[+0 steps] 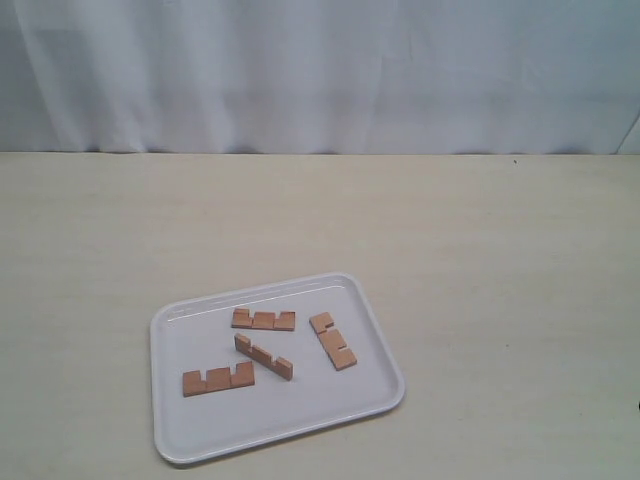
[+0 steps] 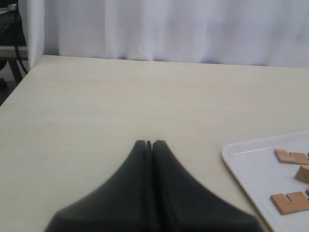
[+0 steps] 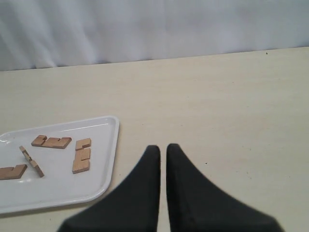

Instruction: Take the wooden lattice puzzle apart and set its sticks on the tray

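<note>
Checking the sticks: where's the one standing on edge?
In the exterior view, the on-edge stick is near the middle of the white tray, low left of frame, three flat sticks around it.

We see a pale bench (image 1: 480,240) running back to a white curtain (image 1: 320,70). On the bench lies the white tray (image 1: 178,430), left of the middle and towards the near edge of the view, turned slightly askew. Inside its rim lie the far stick (image 1: 263,320), the middle stick (image 1: 264,357), the near-left stick (image 1: 218,379) and the right stick (image 1: 333,341). All four are light-brown notched bars, none crossed with another. The far stick lies almost level across the view. The middle stick and the right stick both slant diagonally. We see the near-left stick's two notches opening away from us.
</note>
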Robot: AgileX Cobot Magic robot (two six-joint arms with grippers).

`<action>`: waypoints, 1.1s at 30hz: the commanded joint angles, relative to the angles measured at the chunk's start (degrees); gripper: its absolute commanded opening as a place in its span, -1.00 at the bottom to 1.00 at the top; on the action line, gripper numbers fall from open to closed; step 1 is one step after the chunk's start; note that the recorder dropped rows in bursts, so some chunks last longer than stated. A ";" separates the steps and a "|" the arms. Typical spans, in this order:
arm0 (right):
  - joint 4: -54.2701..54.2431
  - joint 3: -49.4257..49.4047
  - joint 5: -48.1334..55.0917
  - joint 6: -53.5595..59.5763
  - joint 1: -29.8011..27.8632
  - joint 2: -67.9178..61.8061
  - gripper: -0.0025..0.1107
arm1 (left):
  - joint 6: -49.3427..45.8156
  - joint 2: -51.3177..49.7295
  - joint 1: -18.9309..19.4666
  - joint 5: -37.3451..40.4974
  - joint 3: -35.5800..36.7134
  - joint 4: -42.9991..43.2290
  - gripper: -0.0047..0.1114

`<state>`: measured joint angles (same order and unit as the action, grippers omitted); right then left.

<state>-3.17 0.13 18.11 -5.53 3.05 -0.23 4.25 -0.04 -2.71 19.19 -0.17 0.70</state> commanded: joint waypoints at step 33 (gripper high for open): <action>-0.49 -0.13 1.41 0.34 0.21 0.23 -0.88 | 0.08 0.04 -0.15 -0.63 0.17 0.11 -0.92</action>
<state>-3.40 0.13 19.38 -5.43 3.05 -0.23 4.25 -0.04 -2.71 19.19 -0.17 0.70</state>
